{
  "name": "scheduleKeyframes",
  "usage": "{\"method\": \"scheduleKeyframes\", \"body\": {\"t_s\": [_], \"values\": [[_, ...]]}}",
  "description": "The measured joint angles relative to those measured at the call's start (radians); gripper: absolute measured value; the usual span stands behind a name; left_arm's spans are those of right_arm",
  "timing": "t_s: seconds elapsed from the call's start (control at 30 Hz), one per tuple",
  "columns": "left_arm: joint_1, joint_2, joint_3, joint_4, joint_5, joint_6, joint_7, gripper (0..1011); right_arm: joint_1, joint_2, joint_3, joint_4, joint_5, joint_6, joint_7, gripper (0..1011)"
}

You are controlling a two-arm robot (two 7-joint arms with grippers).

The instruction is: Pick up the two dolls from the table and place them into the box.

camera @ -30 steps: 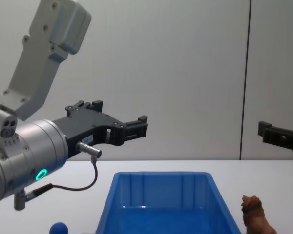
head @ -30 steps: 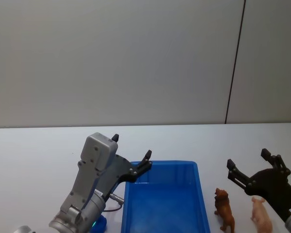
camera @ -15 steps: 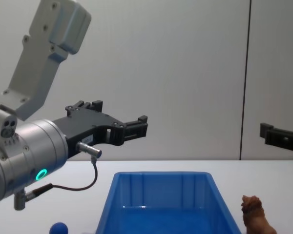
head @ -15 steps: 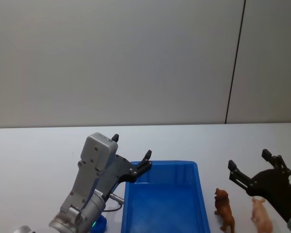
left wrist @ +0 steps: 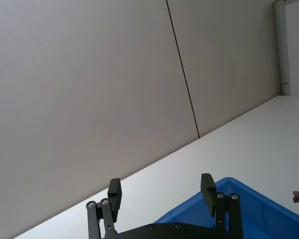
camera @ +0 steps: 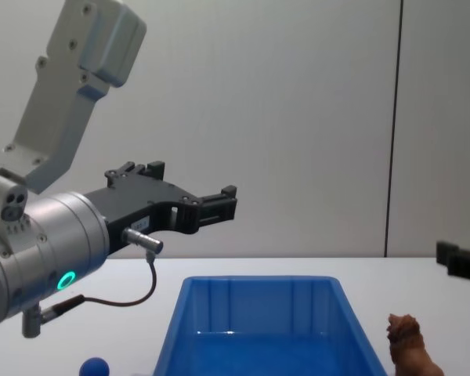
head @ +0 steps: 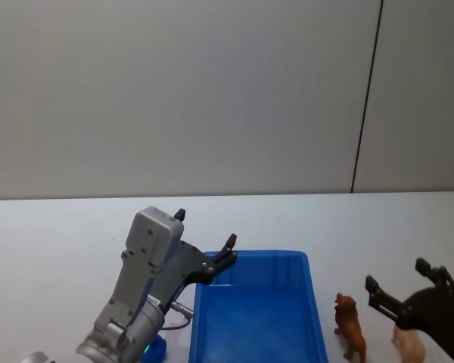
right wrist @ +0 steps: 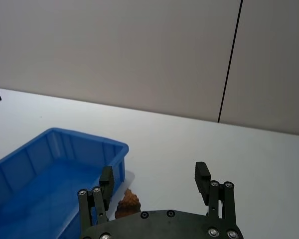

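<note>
A reddish-brown shaggy doll stands on the white table just right of the blue box. Its head shows low between my right fingers in the right wrist view, and it also stands at the lower right of the chest view. A pale pink doll stands further right, partly behind my right gripper, which is open and hovers above both dolls. My left gripper is open and held in the air over the box's far left corner.
A small blue ball lies on the table left of the box, below my left arm. The tabletop stretches bare behind the box up to a grey wall with a dark vertical seam.
My right gripper has drawn back toward me and lower, still open, over the two dolls. The left arm, box and dolls have not moved.
</note>
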Motion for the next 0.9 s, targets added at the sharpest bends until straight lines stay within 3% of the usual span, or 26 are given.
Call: {"method": "scheduleKeyframes", "body": {"t_s": [0.37,0.9], "values": [[0.0,0.0,0.0,0.0,0.0,0.0,0.0,1003,-0.056,0.025,0.007,-0.005,0.03,0.065,-0.013,1001],[0.0,0.0,0.0,0.0,0.0,0.0,0.0,1003,-0.098,0.033,0.01,0.027,0.035,0.122,-0.055,1001]]}}
